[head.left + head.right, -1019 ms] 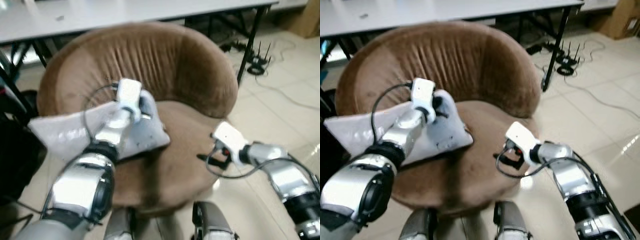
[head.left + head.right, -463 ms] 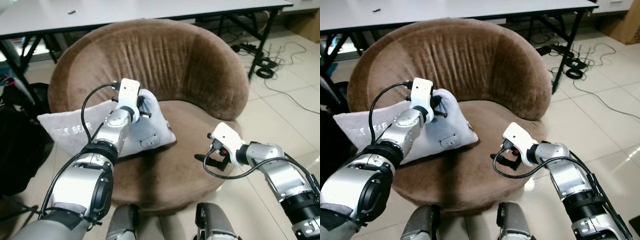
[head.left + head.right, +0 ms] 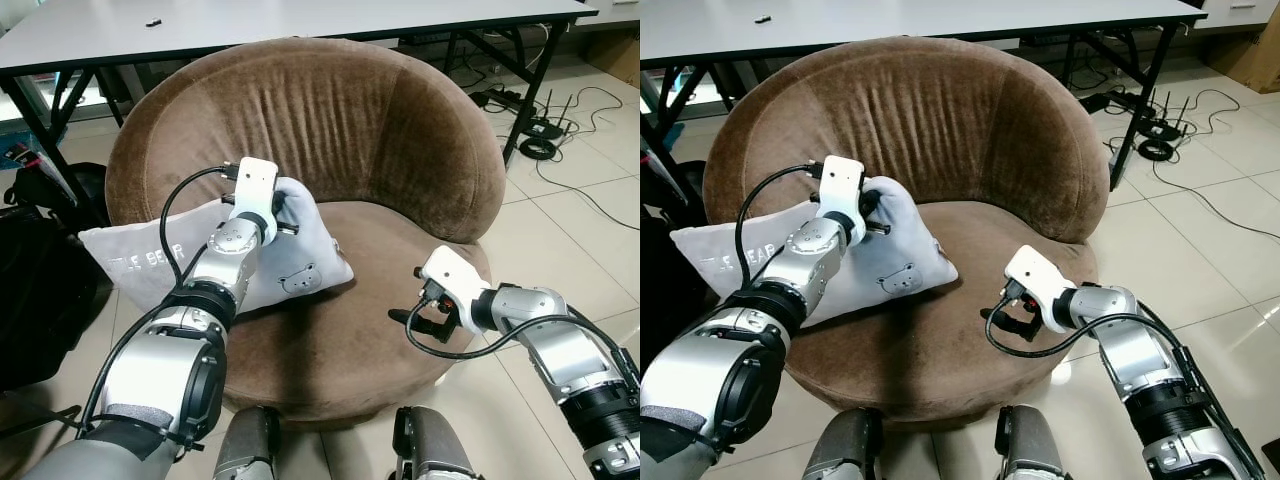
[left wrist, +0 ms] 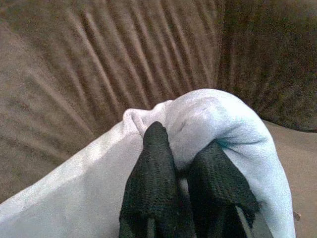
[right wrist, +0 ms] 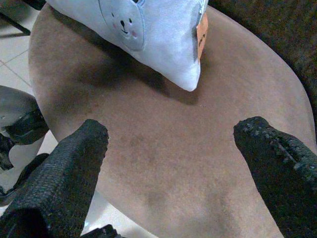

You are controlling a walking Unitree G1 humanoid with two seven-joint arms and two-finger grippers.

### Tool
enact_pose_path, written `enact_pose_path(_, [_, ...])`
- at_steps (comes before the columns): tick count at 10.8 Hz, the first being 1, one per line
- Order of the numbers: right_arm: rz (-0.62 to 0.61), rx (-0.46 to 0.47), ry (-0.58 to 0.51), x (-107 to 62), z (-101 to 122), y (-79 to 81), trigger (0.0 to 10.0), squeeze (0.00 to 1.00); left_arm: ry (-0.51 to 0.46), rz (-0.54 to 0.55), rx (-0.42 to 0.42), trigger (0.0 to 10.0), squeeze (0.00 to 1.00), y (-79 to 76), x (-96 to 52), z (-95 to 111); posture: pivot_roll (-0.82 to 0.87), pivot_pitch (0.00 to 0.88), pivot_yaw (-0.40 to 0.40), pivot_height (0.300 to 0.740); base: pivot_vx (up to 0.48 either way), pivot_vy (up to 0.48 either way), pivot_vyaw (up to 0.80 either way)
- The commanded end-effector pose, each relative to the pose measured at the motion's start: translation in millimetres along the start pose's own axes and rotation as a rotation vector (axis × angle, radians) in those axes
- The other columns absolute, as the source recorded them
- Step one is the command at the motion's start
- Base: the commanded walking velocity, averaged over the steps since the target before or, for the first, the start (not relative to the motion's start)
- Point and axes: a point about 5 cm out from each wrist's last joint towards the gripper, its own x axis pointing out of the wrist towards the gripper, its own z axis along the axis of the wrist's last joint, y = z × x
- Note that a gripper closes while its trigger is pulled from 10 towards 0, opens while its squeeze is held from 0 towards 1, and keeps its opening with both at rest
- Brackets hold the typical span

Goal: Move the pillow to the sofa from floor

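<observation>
A pale grey pillow [image 3: 300,262] with a small bear print lies on the left side of the seat of a round brown sofa chair [image 3: 350,110], its left end hanging over the seat edge. My left gripper [image 3: 282,208] is shut on a bunched top corner of the pillow [image 4: 218,119], close to the backrest. Both black fingers [image 4: 153,168] pinch the cloth. My right gripper [image 3: 412,320] is open over the seat's front right edge, empty, its fingers [image 5: 79,163] spread wide above the brown seat [image 5: 198,163], with the pillow's corner [image 5: 163,44] farther off.
A grey table [image 3: 300,20] with black legs stands behind the chair. A dark bag [image 3: 40,300] sits on the floor at the left. Cables and a black device [image 3: 545,125] lie on the tiled floor at the back right. My own legs [image 3: 250,450] stand at the chair's front.
The camera view has steadied and shifted slightly. The left gripper still holds the pillow corner on the seat, and the right gripper stays open in place.
</observation>
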Motion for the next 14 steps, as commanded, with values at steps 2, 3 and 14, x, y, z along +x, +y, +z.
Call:
enact_pose_path(2, [0.008, -0.018, -0.009, 0.4, 2.9, 0.5, 10.0, 0.00, -0.007, 0.034, 0.017, 10.0, 1.00, 7.3, 0.1, 3.9, -0.22, 0.000, 0.052, 0.615, 0.000, 0.000, 0.00])
enact_pose_path(3, [0.010, -0.017, -0.007, 0.9, 1.5, 1.5, 10.0, 0.00, -0.003, 0.046, 0.009, 10.0, 1.00, 8.7, -0.3, 2.8, -0.22, 0.000, 0.054, 0.615, 0.000, 0.000, 0.00])
enact_pose_path(14, [0.012, -0.019, -0.006, 2.6, 0.9, 2.4, 10.0, 0.00, 0.008, 0.033, 0.013, 10.0, 0.00, 6.0, 0.2, 2.1, -0.23, 0.000, 0.055, 0.615, 0.000, 0.000, 0.00])
